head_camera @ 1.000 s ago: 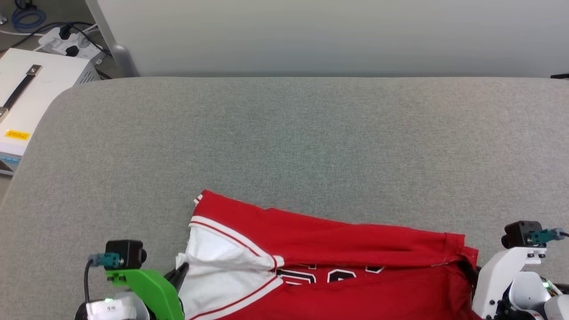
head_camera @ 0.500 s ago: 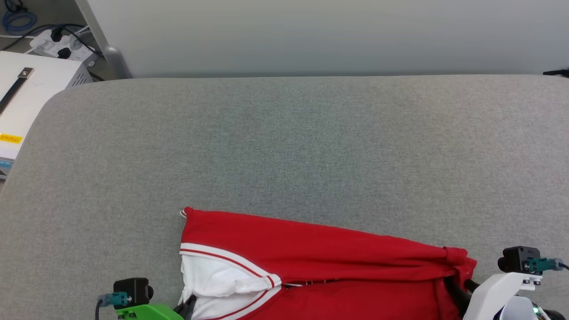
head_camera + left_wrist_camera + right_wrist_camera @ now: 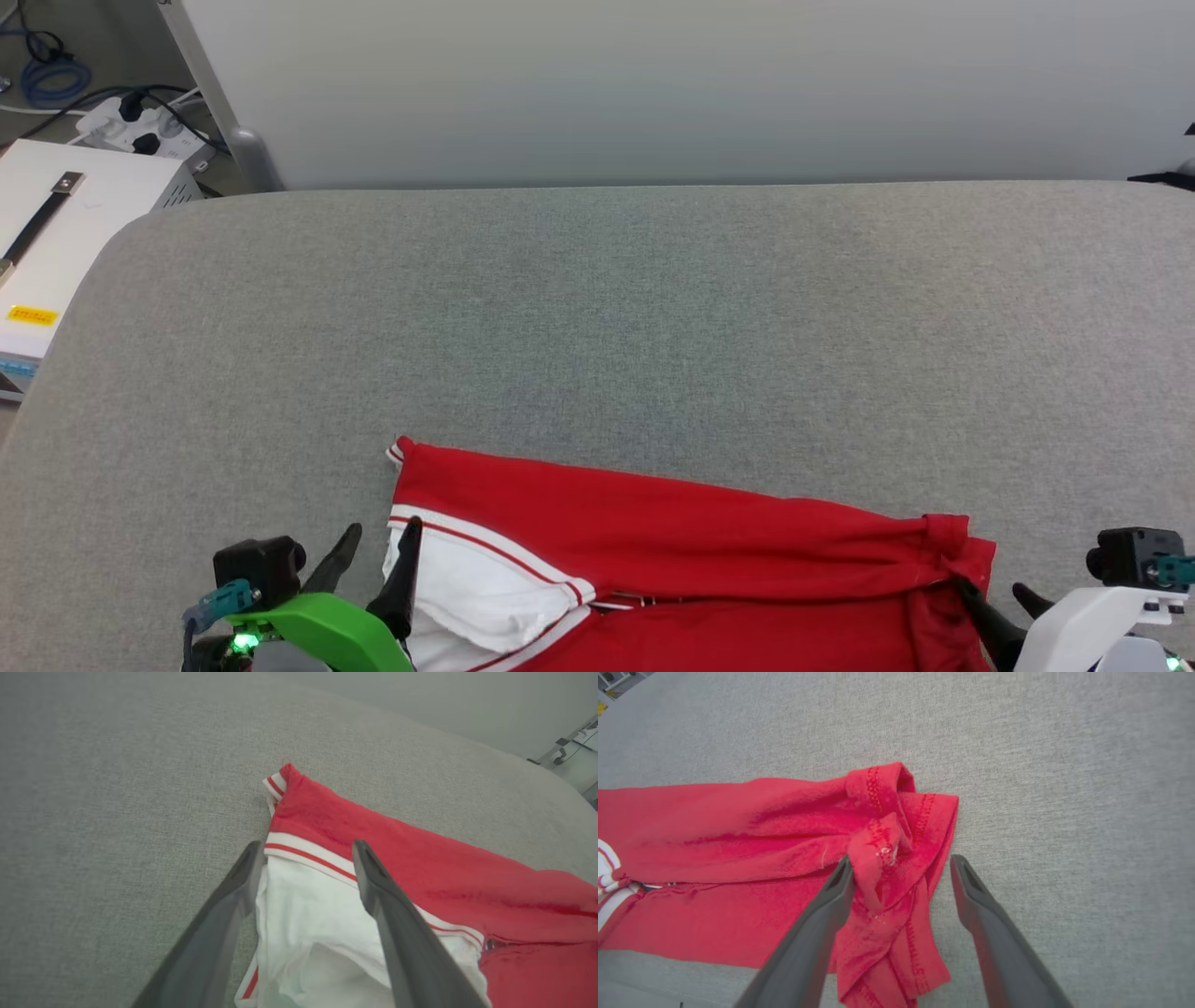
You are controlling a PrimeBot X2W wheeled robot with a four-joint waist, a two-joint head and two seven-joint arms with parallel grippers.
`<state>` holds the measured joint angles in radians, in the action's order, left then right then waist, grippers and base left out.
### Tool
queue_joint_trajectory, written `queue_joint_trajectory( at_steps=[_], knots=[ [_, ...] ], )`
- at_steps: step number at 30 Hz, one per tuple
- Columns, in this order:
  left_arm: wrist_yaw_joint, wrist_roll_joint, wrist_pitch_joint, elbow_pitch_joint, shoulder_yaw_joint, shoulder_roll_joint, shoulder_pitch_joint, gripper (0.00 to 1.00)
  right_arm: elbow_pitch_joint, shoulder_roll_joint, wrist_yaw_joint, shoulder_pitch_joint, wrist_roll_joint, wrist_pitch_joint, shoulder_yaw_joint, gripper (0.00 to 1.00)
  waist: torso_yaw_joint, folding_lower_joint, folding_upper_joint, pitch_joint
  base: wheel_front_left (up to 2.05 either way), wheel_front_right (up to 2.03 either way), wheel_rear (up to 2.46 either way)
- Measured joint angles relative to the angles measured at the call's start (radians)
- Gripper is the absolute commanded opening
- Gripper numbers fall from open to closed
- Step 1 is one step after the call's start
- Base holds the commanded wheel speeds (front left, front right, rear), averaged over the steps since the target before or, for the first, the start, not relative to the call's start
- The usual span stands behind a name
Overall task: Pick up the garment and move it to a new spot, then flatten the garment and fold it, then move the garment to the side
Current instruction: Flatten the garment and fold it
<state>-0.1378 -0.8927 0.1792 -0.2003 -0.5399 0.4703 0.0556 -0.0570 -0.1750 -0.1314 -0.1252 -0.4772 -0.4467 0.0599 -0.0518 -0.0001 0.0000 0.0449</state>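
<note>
- Left pincer (image 3: 381, 529): two long, dark grey fingers (image 3: 219, 938) tapering to narrow tips, mounted on a bright green wrist bracket (image 3: 322, 630).
- Left camera block (image 3: 257, 563): black and boxy above the bracket, with a teal plug (image 3: 217, 597) and a glowing green light (image 3: 245, 642).
- Right pincer (image 3: 991, 590): matching dark fingers, a glossy white wrist shell (image 3: 1074, 625), and a black right camera block (image 3: 1130, 555) with its own teal connector (image 3: 1174, 569).

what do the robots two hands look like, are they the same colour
Both have two long, dark grey tapering fingers. The left hand sits on a bright green bracket, the right hand on a white bracket. Each carries a small black camera block with a teal plug.
</note>
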Motion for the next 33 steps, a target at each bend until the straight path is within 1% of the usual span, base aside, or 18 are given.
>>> queue_joint_trajectory(
  at_steps=[4,7,9,12,16,20,24,29,30,31,32,33],
  knots=[
    [-0.034,0.054,0.051,0.047,0.025,0.0,0.007,1.0,0.098,-0.012,0.0,-0.02,0.008,-0.095,0.05,1.0,0.002,0.0,0.0,-0.004,0.0,0.0,0.0],
    [-0.063,0.106,0.069,0.087,0.058,-0.003,0.008,1.0,0.146,-0.016,0.0,-0.022,0.014,-0.162,0.09,1.0,0.008,0.0,0.0,-0.002,0.0,0.0,0.0],
    [-0.079,0.14,0.076,0.117,0.083,-0.015,0.008,1.0,0.169,-0.015,0.0,-0.022,0.017,-0.198,0.109,1.0,0.014,0.0,0.0,0.0,0.0,0.0,0.0],
    [-0.1,0.219,0.077,0.177,0.133,-0.045,0.007,1.0,0.187,-0.012,0.0,-0.021,0.017,-0.243,0.125,1.0,0.025,0.0,0.0,0.01,0.0,0.0,0.0],
    [-0.104,0.307,0.077,0.232,0.177,-0.083,0.003,1.0,0.163,-0.007,0.0,-0.009,0.018,-0.276,0.124,1.0,0.041,0.0,0.0,0.032,0.0,0.0,0.0],
    [-0.095,0.365,0.077,0.258,0.194,-0.113,-0.002,1.0,0.087,-0.001,0.0,0.02,0.015,-0.279,0.11,1.0,0.059,0.0,0.0,0.057,0.0,0.0,0.0],
    [-0.078,0.402,0.077,0.272,0.202,-0.137,-0.003,1.0,0.006,0.002,0.0,0.042,-0.006,-0.278,0.089,1.0,0.078,0.0,0.0,0.084,0.0,0.0,0.0],
    [-0.062,0.429,0.077,0.27,0.211,-0.158,-0.004,1.0,-0.038,-0.005,0.001,0.046,-0.037,-0.285,0.06,1.0,0.096,0.0,0.0,0.106,0.0,0.0,0.0],
    [-0.058,0.431,0.077,0.267,0.213,-0.161,-0.004,1.0,-0.045,-0.009,0.001,0.046,-0.039,-0.285,0.052,0.74,0.099,0.0001,0.0,0.11,0.0,0.0,0.0],
    [-0.055,0.435,0.077,0.265,0.216,-0.163,-0.004,1.0,-0.05,-0.01,0.001,0.046,-0.047,-0.285,0.045,0.39,0.101,0.0001,0.0,0.113,0.0,0.0,0.0],
    [-0.052,0.439,0.077,0.262,0.218,-0.164,-0.004,1.0,-0.053,-0.015,0.001,0.048,-0.049,-0.283,0.039,0.13,0.101,0.0001,0.0,0.114,0.0,0.0,0.0],
    [-0.05,0.442,0.077,0.258,0.219,-0.168,-0.004,1.0,-0.058,-0.017,0.001,0.05,-0.052,-0.28,0.034,0.0,0.101,0.0,0.0,0.114,0.0,0.0,0.0]
  ],
)
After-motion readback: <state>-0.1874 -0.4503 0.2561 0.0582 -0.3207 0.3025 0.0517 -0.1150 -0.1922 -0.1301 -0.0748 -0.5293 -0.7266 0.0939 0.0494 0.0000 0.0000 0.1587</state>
